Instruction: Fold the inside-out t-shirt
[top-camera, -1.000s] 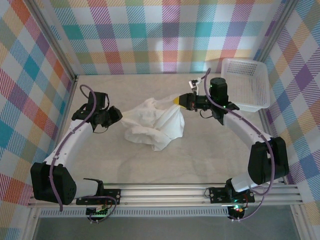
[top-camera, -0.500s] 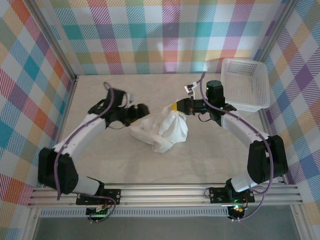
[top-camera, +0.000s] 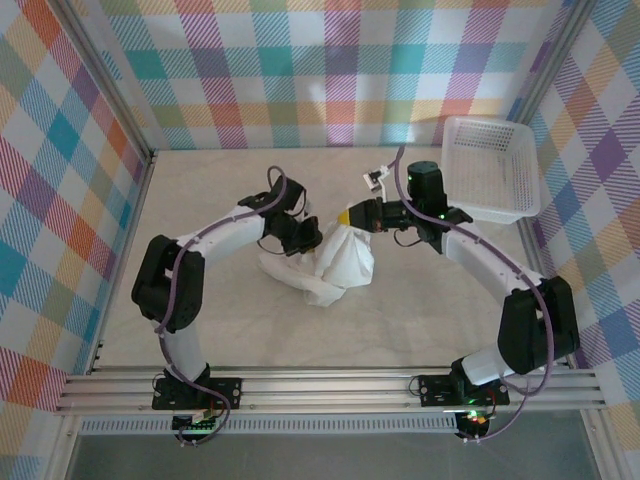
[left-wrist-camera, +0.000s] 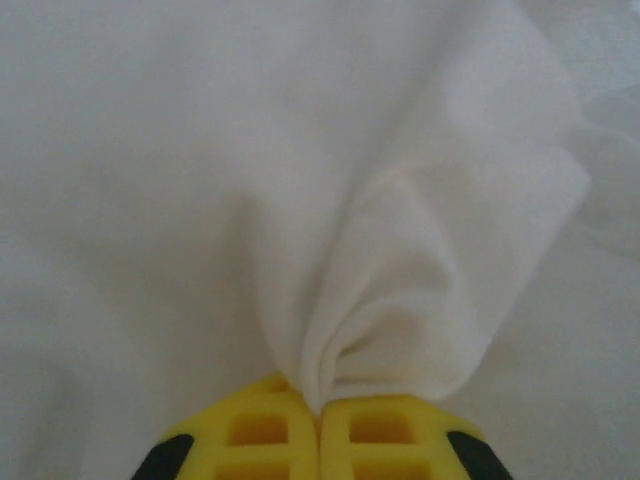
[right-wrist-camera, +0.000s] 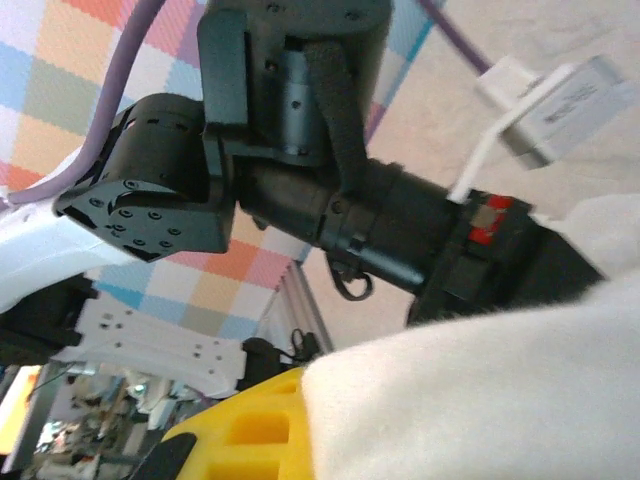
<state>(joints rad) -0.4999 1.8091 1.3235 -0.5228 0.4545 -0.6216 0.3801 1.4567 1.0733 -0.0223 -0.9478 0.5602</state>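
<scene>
Table (top-camera: 420, 310) holds one t-shirt (top-camera: 338, 266) and one basket (top-camera: 495, 170).

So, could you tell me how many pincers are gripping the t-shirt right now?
2. The left pincer is closed on a fold of the bunched t-shirt; the right pincer holds its upper edge, on the side nearer the basket.

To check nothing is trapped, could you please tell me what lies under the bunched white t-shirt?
Around the plain white cloth t-shirt, pinched by both arms' yellow fingers, bare beige tabletop shows. The patch directly beneath the bunched cloth is covered and cannot be seen.
</scene>
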